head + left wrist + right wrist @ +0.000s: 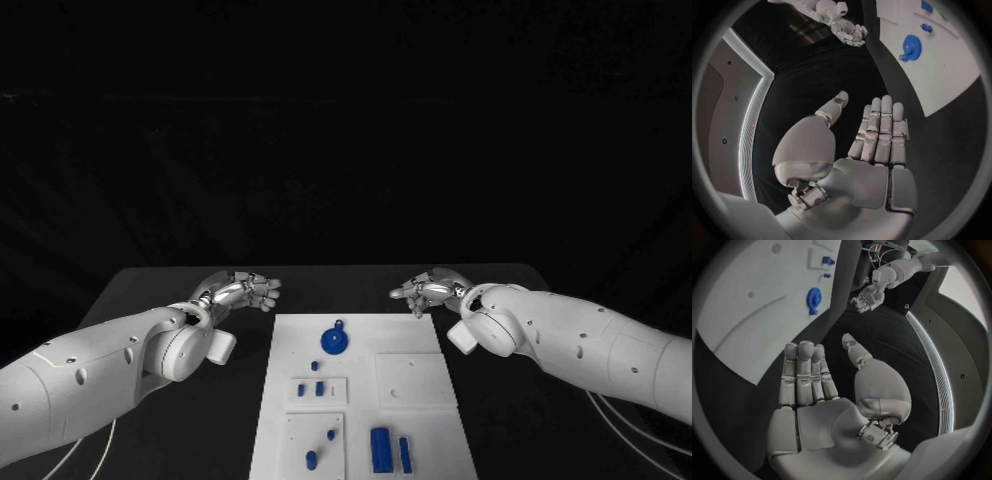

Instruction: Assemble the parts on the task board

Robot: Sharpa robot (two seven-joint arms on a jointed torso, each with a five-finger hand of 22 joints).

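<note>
While the board lies flat mid-tabletop, long axis running away from the robot, its blue parts sit spread over it: a round disc with a small tab near the far end, two short pegs in a raised square at mid-left, a small one just beyond that square, two long bars and two small pieces nearer the robot. Whether any are seated as wanted, cannot tell

Both hands hover off the board at its far corners, left hand one side, right hand the other; the disc lies between them, slightly nearer the left, toward the robot from both sets of fingers. Wrist views show each hand flat, fingers straight and side by side, thumb apart, holding nothing

Board matte white plastic with shallow panels; parts smooth, hard-looking; tabletop black, dull
</note>
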